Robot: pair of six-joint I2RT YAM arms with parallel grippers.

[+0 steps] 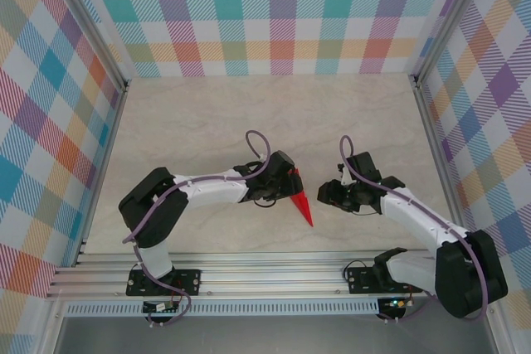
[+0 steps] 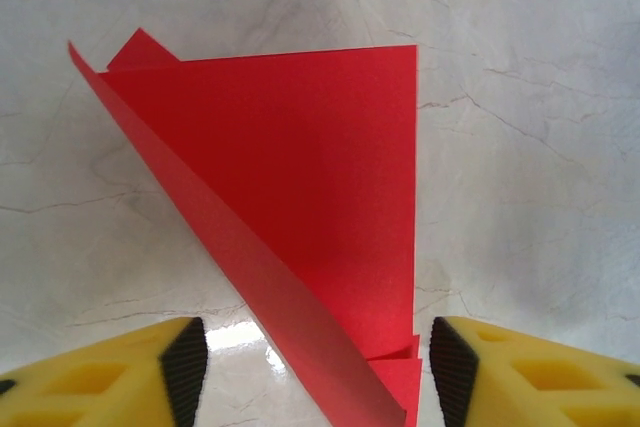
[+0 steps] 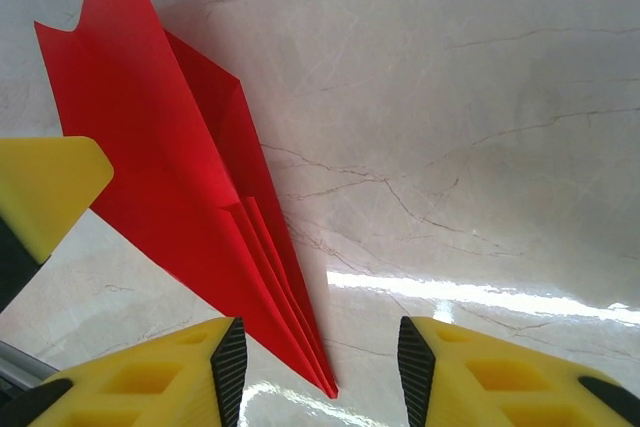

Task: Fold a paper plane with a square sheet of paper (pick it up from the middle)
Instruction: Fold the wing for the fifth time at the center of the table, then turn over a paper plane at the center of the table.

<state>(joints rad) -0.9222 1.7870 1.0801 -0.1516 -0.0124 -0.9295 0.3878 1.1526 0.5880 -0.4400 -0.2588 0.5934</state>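
Slippage is being risked while the paper plane (image 1: 302, 206), resting on the table (image 1: 207, 113), is being straddled by the left claw (image 2: 312, 372), with the right claw (image 3: 322, 367) off to one side, both spread and pinching nothing; its folds could be crushed by an off-centre closing.

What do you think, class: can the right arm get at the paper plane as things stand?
Probably yes. The paper plane lies on bare table ahead of the right arm's open jaws, nothing between; the left arm's jaws straddle its other end.

Left wrist view's edge crops the paper plane (image 2: 300, 197)
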